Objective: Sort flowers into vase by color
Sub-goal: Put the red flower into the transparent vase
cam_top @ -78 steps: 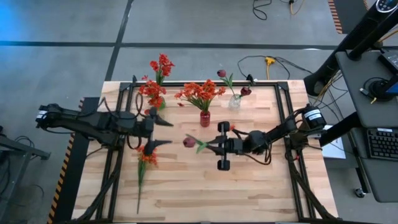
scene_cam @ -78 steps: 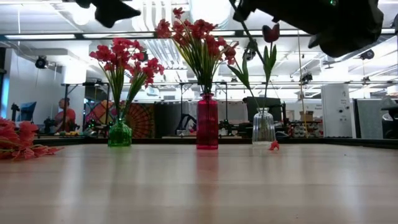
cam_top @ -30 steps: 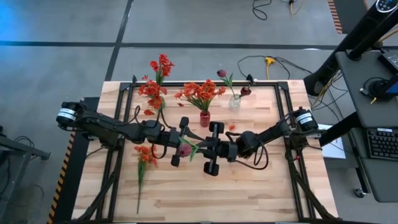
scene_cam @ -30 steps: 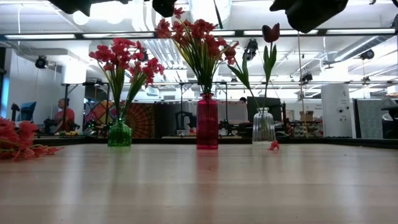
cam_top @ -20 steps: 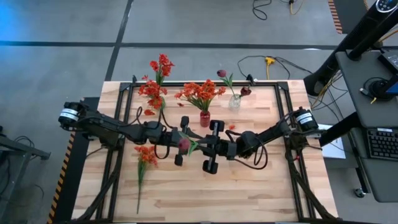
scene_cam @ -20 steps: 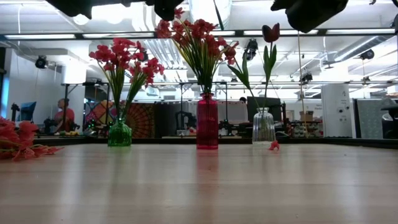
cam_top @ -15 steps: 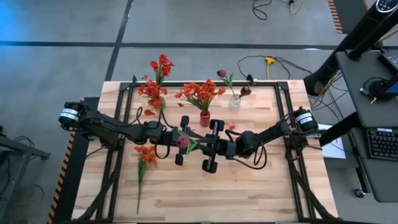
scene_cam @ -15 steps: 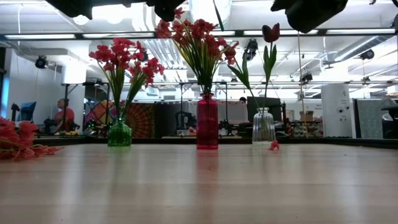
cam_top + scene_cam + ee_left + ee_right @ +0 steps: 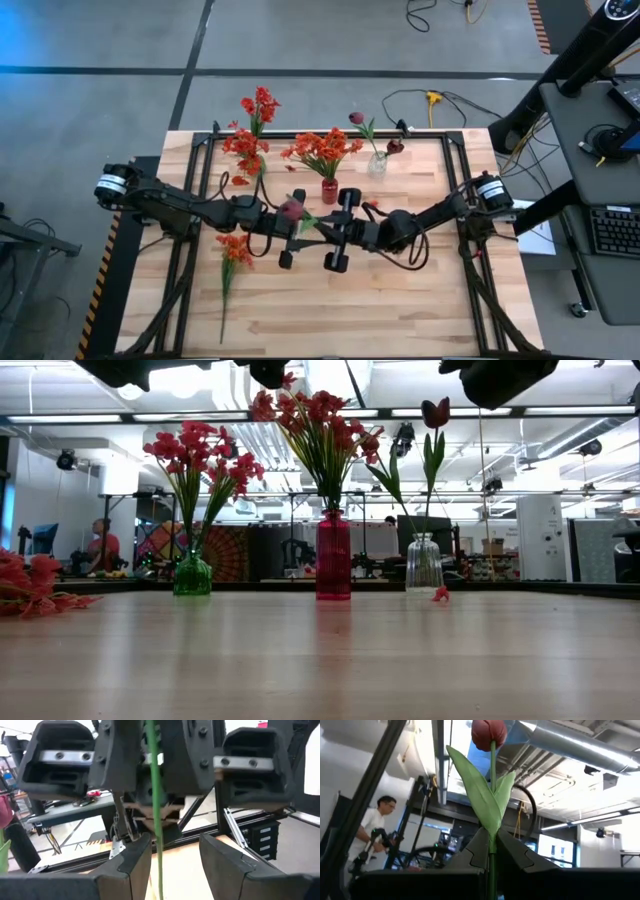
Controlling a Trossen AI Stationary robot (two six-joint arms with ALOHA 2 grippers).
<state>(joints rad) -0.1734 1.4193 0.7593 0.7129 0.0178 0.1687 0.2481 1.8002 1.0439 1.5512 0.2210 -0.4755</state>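
Above mid-counter (image 9: 400,300), maroon tulip (image 9: 292,210) pinched in right gripper (image 9: 318,226); left gripper (image 9: 296,222) jaws narrowed around its stem since a second ago, contact unclear. Handover probably under way.

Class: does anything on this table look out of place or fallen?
Yes. A loose red bloom lies on the table beside the clear vase, off its stem. A red bunch lies flat, unsorted.

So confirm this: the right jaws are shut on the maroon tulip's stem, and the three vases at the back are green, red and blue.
Not quite. The third vase is clear glass, not blue, as the low view shows. The rest stands: the right gripper is shut on the maroon tulip, and the other vases are green and red.
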